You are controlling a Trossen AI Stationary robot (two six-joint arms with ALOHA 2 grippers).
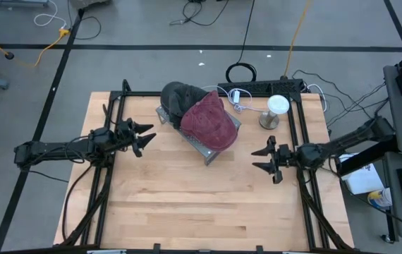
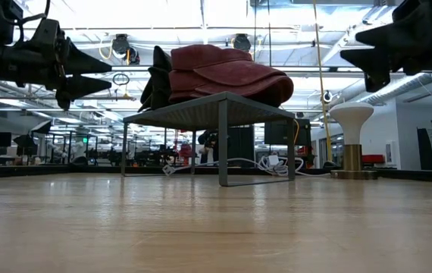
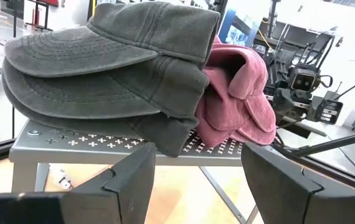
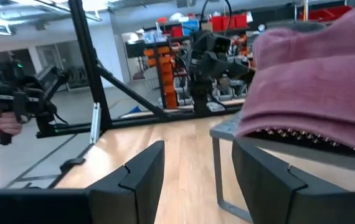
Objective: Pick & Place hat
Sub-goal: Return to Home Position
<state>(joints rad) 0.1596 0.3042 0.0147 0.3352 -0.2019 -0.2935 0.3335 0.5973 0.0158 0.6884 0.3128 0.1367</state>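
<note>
Currently left gripper [image 1: 144,138]: fingers apart, holding nothing, raised over the bench [image 1: 187,204], left of the shelf [image 1: 209,152]. Right gripper [image 1: 256,160]: fingers apart, empty, right of the shelf. Red caps [image 1: 211,121] lie stacked on the shelf, touching grey caps [image 1: 176,95] at its far end. White stand [image 1: 277,107] near back-right.
</note>
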